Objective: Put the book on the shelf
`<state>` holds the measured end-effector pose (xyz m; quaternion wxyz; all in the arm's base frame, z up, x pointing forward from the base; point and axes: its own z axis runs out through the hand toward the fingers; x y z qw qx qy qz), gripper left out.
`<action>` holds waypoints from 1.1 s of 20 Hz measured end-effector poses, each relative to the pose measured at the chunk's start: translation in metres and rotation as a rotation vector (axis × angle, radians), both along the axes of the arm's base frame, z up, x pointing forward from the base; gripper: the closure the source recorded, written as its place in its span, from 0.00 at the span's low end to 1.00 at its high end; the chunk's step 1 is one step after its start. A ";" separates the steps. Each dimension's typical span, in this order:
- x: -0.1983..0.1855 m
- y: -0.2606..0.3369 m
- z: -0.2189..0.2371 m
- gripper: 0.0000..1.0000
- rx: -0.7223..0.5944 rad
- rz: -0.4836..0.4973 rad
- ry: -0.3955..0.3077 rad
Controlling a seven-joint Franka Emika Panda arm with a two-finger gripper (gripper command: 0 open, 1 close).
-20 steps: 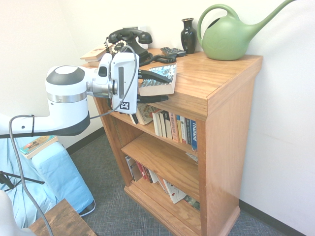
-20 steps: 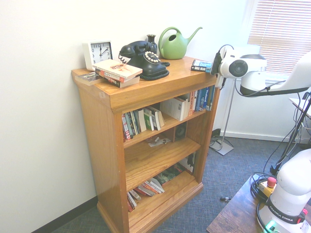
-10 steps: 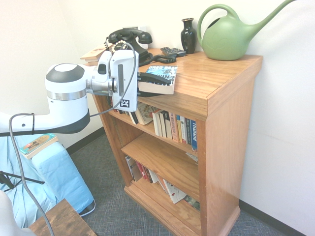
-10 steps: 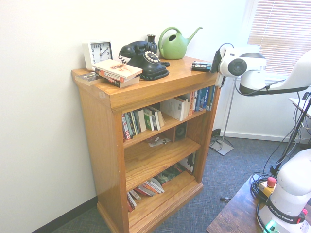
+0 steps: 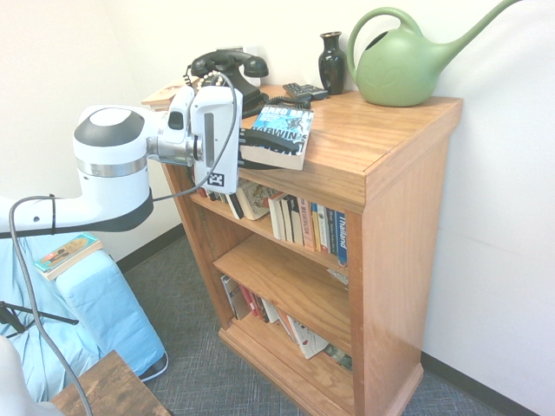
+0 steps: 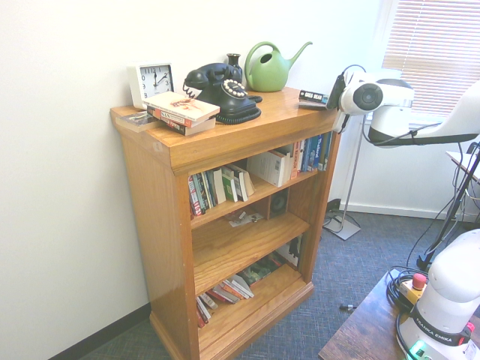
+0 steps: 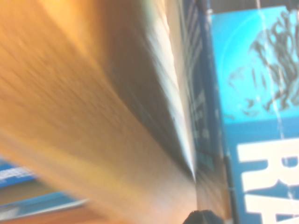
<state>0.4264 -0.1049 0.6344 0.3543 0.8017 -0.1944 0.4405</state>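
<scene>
The book (image 5: 282,130), a thick blue-teal paperback with white title letters, lies nearly flat and slightly tilted just over the near corner of the shelf's top slab (image 5: 364,139). My gripper (image 5: 270,147) comes in from the left and is shut on it, one dark finger above the cover and one below. In the second exterior view the book (image 6: 312,97) sits at the slab's right end by the gripper (image 6: 328,100). The wrist view shows the blue cover (image 7: 261,93) beside blurred wood (image 7: 70,121). Whether the book touches the slab is unclear.
On the slab stand a black rotary telephone (image 5: 227,71), a dark vase (image 5: 331,62), a green watering can (image 5: 403,61), a clock (image 6: 151,81) and stacked pale books (image 6: 182,111). Paperbacks (image 5: 308,227) stand on the upper and bottom inner boards. A small dark table (image 5: 108,386) is below.
The book has gone from nearly flat at the slab's edge to slightly tilted, and has risen a little and moved slightly toward me. The gripper stays shut on it.
</scene>
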 end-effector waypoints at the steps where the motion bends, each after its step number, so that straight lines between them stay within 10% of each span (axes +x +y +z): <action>1: -0.012 0.012 0.008 1.00 0.061 -0.018 0.003; 10: -0.133 0.098 0.009 1.00 0.613 -0.073 0.083; 22: -0.098 0.130 -0.146 1.00 0.870 -0.047 0.189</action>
